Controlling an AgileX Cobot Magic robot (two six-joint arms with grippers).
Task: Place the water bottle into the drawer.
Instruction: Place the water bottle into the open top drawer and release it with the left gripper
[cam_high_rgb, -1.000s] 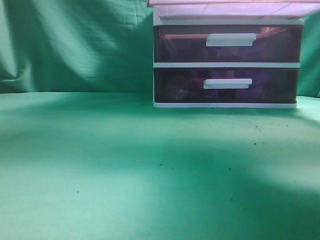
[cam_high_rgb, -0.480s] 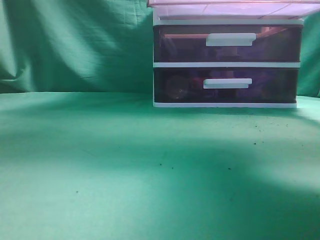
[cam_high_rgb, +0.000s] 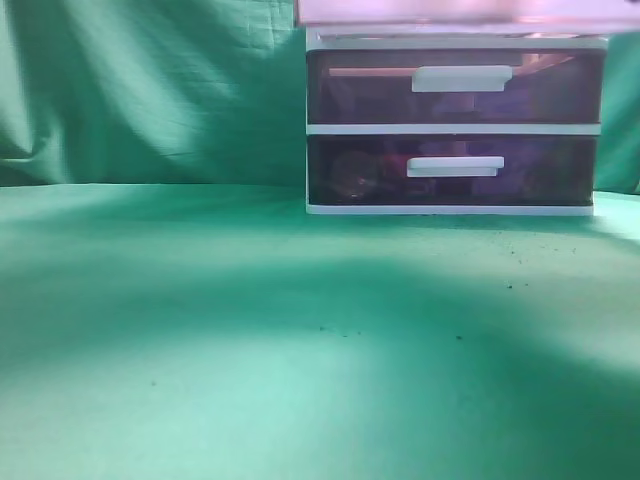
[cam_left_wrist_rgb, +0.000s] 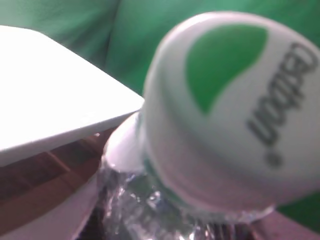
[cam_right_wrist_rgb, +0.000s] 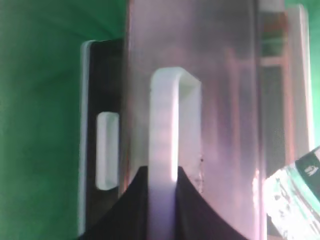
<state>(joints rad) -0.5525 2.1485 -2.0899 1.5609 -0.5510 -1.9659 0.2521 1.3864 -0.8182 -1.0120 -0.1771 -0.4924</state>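
Water bottle (cam_left_wrist_rgb: 225, 120): in my left wrist view it fills the picture from 12 to 5 o'clock, white cap with a green shape toward the camera, blurred; its clear body goes down at 6 o'clock. In my right wrist view a clear part shows at 4 o'clock.
Drawer (cam_right_wrist_rgb: 200, 100): pulled out, its purple front is at 12 o'clock in the exterior view, above the lower drawers (cam_high_rgb: 455, 125).
White handle (cam_right_wrist_rgb: 167, 145): my right gripper (cam_right_wrist_rgb: 160, 200) is pinching it.
Left gripper: I cannot tell if it is pressed together; the fingers are hidden.
Green cloth (cam_high_rgb: 250, 350): covers the table.
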